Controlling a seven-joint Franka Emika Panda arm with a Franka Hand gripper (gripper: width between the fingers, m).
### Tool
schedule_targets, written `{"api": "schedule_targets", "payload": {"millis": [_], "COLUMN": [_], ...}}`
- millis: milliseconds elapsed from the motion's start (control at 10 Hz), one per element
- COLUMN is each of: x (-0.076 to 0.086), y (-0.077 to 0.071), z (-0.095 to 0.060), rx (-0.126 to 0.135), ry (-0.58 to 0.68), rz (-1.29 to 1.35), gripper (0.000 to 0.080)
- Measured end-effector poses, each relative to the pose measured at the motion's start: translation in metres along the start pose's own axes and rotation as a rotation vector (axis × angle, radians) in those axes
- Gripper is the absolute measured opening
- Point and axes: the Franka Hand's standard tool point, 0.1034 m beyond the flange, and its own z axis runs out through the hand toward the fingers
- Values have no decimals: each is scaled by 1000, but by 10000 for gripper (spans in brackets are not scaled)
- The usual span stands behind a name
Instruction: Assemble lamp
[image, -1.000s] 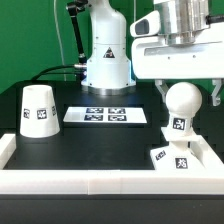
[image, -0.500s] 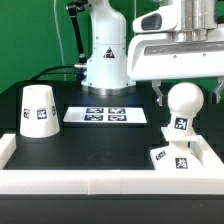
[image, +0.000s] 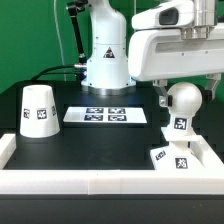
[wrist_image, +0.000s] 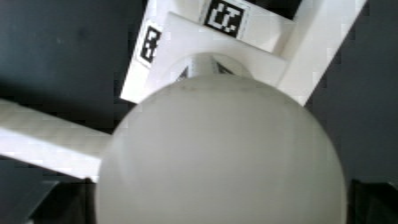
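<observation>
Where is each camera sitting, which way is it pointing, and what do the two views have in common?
Exterior view: off the arm, across the table from the pedestal, facing it; shows the pedestal and the gripper, open on either side of the bulb.
Wrist view: on the wrist, looking down onto the bulb and the base; the gripper's fingertips show at the bottom corners.
Shared: the bulb standing on the base.
</observation>
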Motion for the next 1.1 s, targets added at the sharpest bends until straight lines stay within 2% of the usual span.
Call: {"api": "schedule_targets", "payload": {"millis": [400,800,1100], "x": [-2,-3,-3], "y": [-4,2,2], "z": [1,2,2], "rx": [-4,-18,-24], "ry": [-10,-21,-26], "rz": [-354,-538,-571], "gripper": [698,698,686]}}
